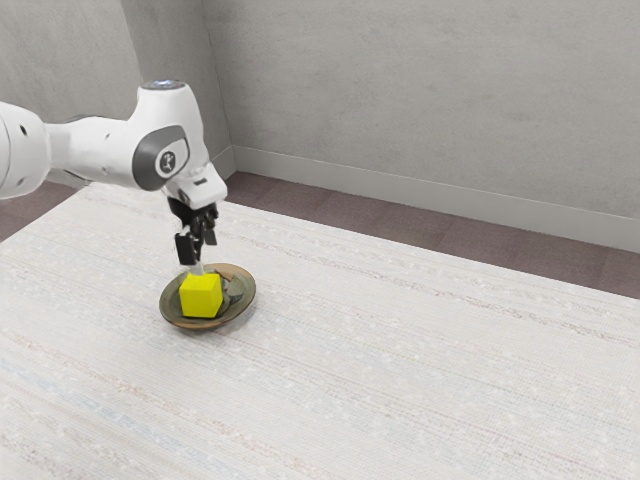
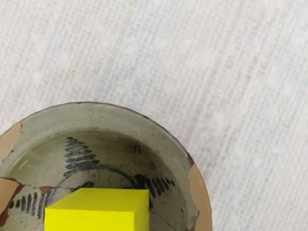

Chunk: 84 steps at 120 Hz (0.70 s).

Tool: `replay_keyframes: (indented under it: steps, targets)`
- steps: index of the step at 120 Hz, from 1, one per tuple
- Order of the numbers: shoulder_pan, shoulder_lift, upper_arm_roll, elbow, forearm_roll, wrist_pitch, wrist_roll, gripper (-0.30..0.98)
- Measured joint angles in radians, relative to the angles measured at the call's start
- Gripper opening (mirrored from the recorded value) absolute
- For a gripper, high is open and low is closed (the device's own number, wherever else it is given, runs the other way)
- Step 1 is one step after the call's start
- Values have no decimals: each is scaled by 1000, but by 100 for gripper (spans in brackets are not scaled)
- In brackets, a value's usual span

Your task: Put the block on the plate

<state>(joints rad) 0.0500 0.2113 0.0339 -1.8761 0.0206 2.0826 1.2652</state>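
Observation:
Above the yellow block, my gripper [image 1: 199, 253] points down, its two black fingers apart with a gap between them. The yellow block [image 1: 201, 297] is within the outline of the round plate [image 1: 243, 288], toward the exterior view's left part of it, and appears to rest inside. In the wrist view the block [image 2: 91, 219] stands over the plate's dark-patterned middle, while the plate's greenish rim [image 2: 101, 115] curves around it, with tan patches at the edges. The block hides part of the plate's inside.
A pale woven tabletop [image 1: 420, 370] surrounds the plate. Beyond its far edge lie a dark brownish floor [image 1: 400, 229] and a grey wall [image 1: 430, 90].

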Motion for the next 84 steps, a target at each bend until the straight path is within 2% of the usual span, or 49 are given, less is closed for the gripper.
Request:
replay_keyframes:
  steps: [14,38,84]
  targets:
    - [-53,-70,1,11,-21,-69,-27,67]
    - [-143,-154,18,115,-22,-193,-68,68]
    - [-138,-194,21,168,-22,-297,-118,69]
